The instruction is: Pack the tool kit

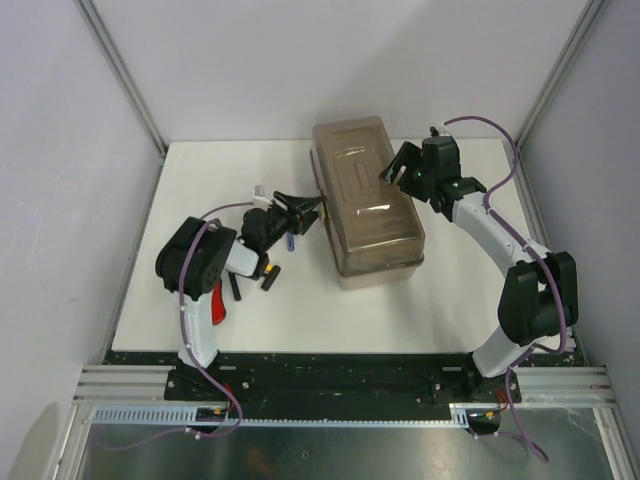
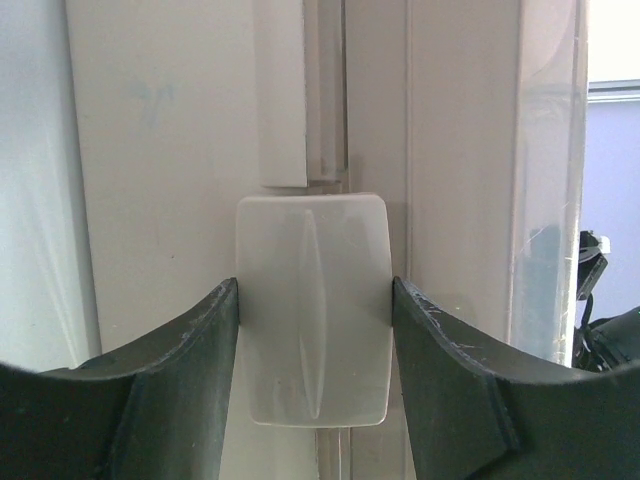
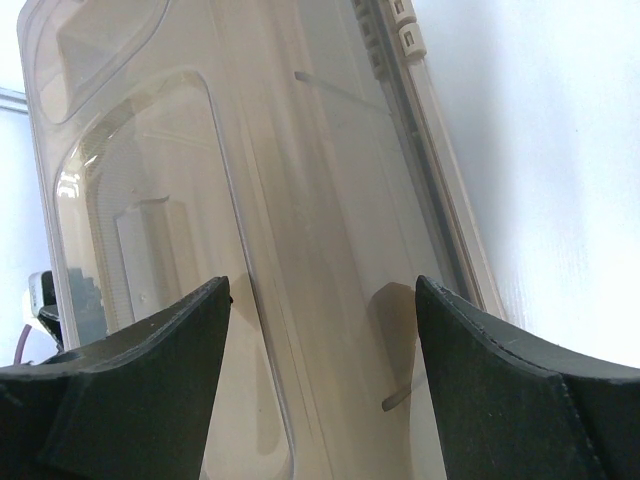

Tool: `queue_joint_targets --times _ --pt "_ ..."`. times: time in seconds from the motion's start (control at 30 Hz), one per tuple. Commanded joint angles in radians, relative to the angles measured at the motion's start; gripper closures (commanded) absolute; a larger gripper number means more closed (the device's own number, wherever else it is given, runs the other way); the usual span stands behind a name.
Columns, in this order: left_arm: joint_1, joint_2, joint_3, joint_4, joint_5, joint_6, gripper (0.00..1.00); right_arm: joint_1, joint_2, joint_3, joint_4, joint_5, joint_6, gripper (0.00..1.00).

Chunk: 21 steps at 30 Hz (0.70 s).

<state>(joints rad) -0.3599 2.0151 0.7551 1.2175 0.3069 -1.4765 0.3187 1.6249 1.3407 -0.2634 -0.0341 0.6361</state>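
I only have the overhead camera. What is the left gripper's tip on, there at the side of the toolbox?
Observer: The left gripper has a finger against each side of a whitish latch on the toolbox.
Operator: And the right one, is it gripping anything?
Observer: No. The right gripper is open, and only the translucent lid shows between its fingers.

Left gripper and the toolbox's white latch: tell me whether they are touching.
Touching. The left wrist view shows both fingers of the left gripper pressed against the sides of the latch, with no gap.
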Motion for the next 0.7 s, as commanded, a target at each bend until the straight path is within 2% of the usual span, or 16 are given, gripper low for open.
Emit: queue_joint_targets --times 0.0,0.3,0.33,0.37,0.5,0.57,0.67 --pt "-0.066 -0.104 0.025 0.198 0.13 0.129 0.89 0.105 0.045 -0.027 -0.066 -0.199 0.043 0.24" --pt "-0.065 -0.141 0.031 0.1 0.129 0.16 0.92 0.108 0.049 -0.027 -0.071 -0.19 0.035 0.25" --pt "-0.065 -0.145 0.028 0.094 0.129 0.163 0.87 0.108 0.049 -0.027 -0.071 -0.189 0.034 0.25" --pt "-0.065 -0.148 0.022 0.091 0.125 0.164 0.79 0.108 0.049 -0.027 -0.071 -0.189 0.034 0.25" --pt "-0.062 -0.14 -0.021 0.106 0.109 0.149 0.31 0.108 0.051 -0.028 -0.071 -0.188 0.033 0.25" --pt "-0.062 -0.14 -0.06 0.134 0.09 0.106 0.18 0.108 0.053 -0.027 -0.069 -0.188 0.033 0.25" --pt "-0.065 -0.16 -0.109 0.15 0.055 0.048 0.11 0.107 0.059 -0.027 -0.063 -0.19 0.038 0.24"
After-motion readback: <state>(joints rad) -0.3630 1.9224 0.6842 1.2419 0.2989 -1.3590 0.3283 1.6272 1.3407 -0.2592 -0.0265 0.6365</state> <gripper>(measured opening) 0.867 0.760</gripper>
